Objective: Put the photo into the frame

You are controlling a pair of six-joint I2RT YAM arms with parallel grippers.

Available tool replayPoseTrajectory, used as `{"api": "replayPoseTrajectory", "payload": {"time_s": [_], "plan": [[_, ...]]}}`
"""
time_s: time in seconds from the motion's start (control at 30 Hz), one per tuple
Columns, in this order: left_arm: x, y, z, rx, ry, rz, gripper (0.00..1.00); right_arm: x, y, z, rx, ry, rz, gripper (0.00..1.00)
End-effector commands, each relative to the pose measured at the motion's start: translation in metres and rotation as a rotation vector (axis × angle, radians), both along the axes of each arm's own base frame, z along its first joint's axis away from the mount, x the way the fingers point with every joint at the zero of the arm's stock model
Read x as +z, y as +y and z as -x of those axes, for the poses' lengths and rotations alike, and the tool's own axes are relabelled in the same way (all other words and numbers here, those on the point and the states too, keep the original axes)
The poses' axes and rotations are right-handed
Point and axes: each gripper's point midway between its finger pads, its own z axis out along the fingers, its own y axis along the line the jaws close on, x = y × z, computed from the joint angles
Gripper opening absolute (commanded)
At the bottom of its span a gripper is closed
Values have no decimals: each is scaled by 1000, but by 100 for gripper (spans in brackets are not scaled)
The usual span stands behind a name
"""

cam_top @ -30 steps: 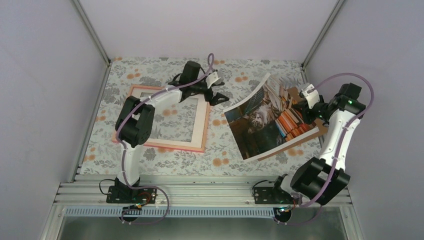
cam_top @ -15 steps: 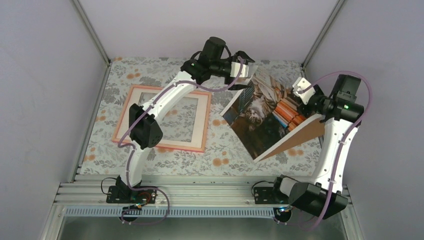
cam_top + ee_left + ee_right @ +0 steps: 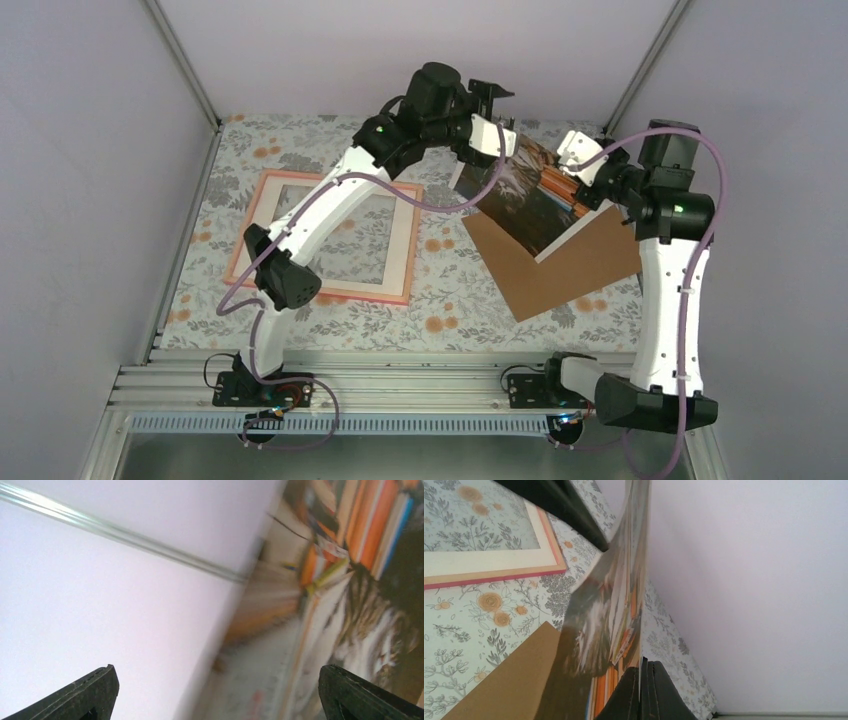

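Note:
The photo (image 3: pixel 525 195), a cat among colourful books, hangs raised and nearly on edge above the table at the back right. My right gripper (image 3: pixel 585 188) is shut on its right edge, and in the right wrist view the fingers (image 3: pixel 659 690) pinch the thin sheet (image 3: pixel 609 610). My left gripper (image 3: pixel 497 100) is open at the photo's upper left edge. In the left wrist view the blurred photo (image 3: pixel 350 580) fills the right side and its edge runs between the wide-apart fingertips (image 3: pixel 97 692). The pink frame (image 3: pixel 325 235) lies flat on the left.
A brown backing board (image 3: pixel 560 265) lies flat on the floral tablecloth (image 3: pixel 440 320) under the raised photo. Grey walls close in the back and both sides, and a metal rail (image 3: pixel 400 385) runs along the near edge.
My right gripper has lifted the photo off the backing board until it stands nearly on edge. My left arm has swung from over the frame to the photo's upper edge.

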Motion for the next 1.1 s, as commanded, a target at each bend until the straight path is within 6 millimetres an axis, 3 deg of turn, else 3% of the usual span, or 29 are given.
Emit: {"api": "replayPoseTrajectory", "payload": {"time_s": [0.0, 0.1, 0.27, 0.47, 0.57, 0.7, 0.8, 0.87, 0.93, 1.07], "plan": [[52, 34, -2, 113, -162, -20, 100, 15, 5, -15, -42, -66, 36, 3], [61, 45, 14, 83, -173, -40, 100, 19, 9, -21, -50, -91, 51, 3], [40, 43, 37, 2, -203, -156, 100, 32, 27, -28, -24, -148, 69, 3], [35, 40, 29, 30, -248, -227, 93, 52, 53, -38, -1, -186, 80, 3], [31, 42, 25, 46, -265, -256, 74, 54, 63, -37, 18, -208, 95, 3], [34, 45, 24, 68, -249, -244, 27, 47, 65, -40, 13, -206, 103, 3], [35, 51, 23, 92, -211, -225, 4, 44, 65, -40, -4, -206, 80, 4], [34, 58, 20, 111, -160, -198, 2, 46, 63, -40, -35, -218, 33, 29], [40, 65, 19, 125, -86, -139, 2, 44, 63, -36, -42, -221, -9, 47], [54, 80, 18, 166, 173, 53, 2, 47, 72, -30, -52, -175, -177, 98]]}}
